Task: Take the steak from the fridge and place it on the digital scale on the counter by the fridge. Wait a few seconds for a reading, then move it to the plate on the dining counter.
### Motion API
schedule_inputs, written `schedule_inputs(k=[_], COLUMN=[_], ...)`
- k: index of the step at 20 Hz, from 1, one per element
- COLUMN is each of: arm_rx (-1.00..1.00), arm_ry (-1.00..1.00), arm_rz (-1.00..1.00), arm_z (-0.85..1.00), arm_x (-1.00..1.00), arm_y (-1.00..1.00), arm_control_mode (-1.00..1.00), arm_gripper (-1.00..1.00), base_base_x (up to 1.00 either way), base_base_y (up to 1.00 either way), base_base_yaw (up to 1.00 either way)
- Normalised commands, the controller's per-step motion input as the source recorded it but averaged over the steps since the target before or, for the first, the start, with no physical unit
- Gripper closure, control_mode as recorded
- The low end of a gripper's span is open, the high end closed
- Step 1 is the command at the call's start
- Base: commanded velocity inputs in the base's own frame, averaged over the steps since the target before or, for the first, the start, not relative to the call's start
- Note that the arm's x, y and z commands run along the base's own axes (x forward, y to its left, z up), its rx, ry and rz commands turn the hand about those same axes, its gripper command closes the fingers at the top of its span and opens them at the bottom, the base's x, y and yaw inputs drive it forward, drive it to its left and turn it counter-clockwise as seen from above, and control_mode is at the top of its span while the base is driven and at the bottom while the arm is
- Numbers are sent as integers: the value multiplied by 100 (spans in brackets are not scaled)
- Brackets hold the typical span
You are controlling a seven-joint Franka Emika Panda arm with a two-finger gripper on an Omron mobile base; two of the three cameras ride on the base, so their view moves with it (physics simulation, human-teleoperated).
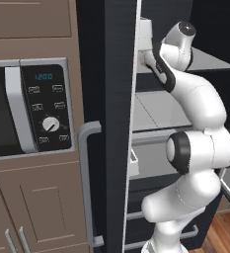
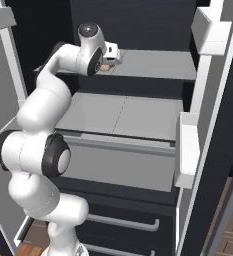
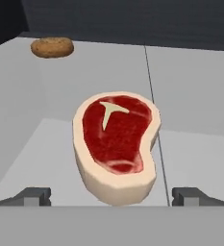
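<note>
The steak (image 3: 116, 144), red with a pale fat rim and a white T-shaped mark, lies on a light grey upper shelf (image 3: 195, 96) of the open fridge (image 2: 138, 117). My gripper (image 3: 111, 197) hovers just in front of the steak and is open. Its fingertips (image 3: 34, 196) stand wide to either side of the meat and clear of it. In the right base view the arm reaches onto that upper shelf (image 2: 158, 65), and a sliver of the steak (image 2: 107, 66) peeks out under the hand. The fridge's dark door (image 1: 114, 123) hides part of the hand in the left base view.
A round brown food item (image 3: 52, 47) lies at the back left of the same shelf. White door bins (image 2: 188, 150) hang on the open right door. A silver microwave (image 1: 27, 108) sits left of the fridge, with the grey door handle (image 1: 87, 183) beside it. Drawers (image 2: 123, 220) lie below.
</note>
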Motion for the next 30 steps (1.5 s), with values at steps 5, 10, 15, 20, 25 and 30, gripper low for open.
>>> schedule_inputs(k=[5, 10, 15, 20, 25, 30], arm_rx=[-6, -5, 0, 0, 11, 11], arm_ry=[3, 8, 10, 16, 1, -3], arm_rz=[0, 0, 0, 0, 0, -2], arm_z=[0, 0, 0, 0, -27, -24], arm_x=[30, 26, 1, 17, 4, 6], arm_y=[1, 0, 0, 0, -1, 0], arm_control_mode=[-100, -100, -100, -100, -100, -100], arm_gripper=[-100, -100, -100, -100, -100, -100], base_base_x=[0, 0, 0, 0, 0, 0], base_base_y=[0, 0, 0, 0, 0, 0], base_base_yaw=[0, 0, 0, 0, 0, 0])
